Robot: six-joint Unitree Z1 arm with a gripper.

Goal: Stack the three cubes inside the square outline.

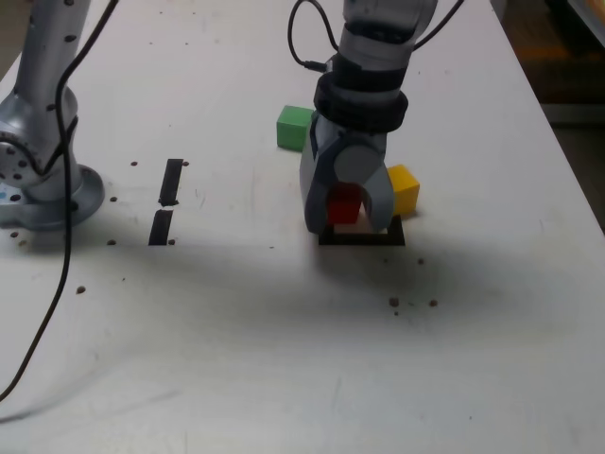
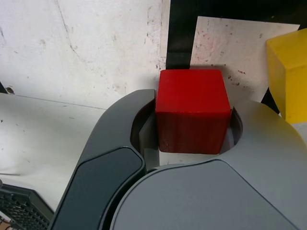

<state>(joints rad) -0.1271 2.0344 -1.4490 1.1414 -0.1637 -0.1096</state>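
Note:
My gripper [image 1: 348,216] is shut on the red cube [image 1: 344,203], its jaws pressing on two opposite sides of the red cube [image 2: 192,110]. It holds the cube low over the square outline [image 1: 362,237], whose black band [image 2: 181,33] and white inside show just beyond the cube in the wrist view. I cannot tell whether the cube touches the table. The yellow cube [image 1: 404,187] sits at the outline's far corner toward the exterior view's right, close to the gripper, and shows as the yellow cube [image 2: 288,72] in the wrist view. The green cube [image 1: 295,127] stands farther back, apart from the gripper.
Two short black strips [image 1: 171,180] [image 1: 161,227] lie on the white table toward the exterior view's left. The arm's base [image 1: 38,184] stands at the far left with a black cable [image 1: 64,255] trailing forward. The table's edge [image 1: 567,161] runs along the right.

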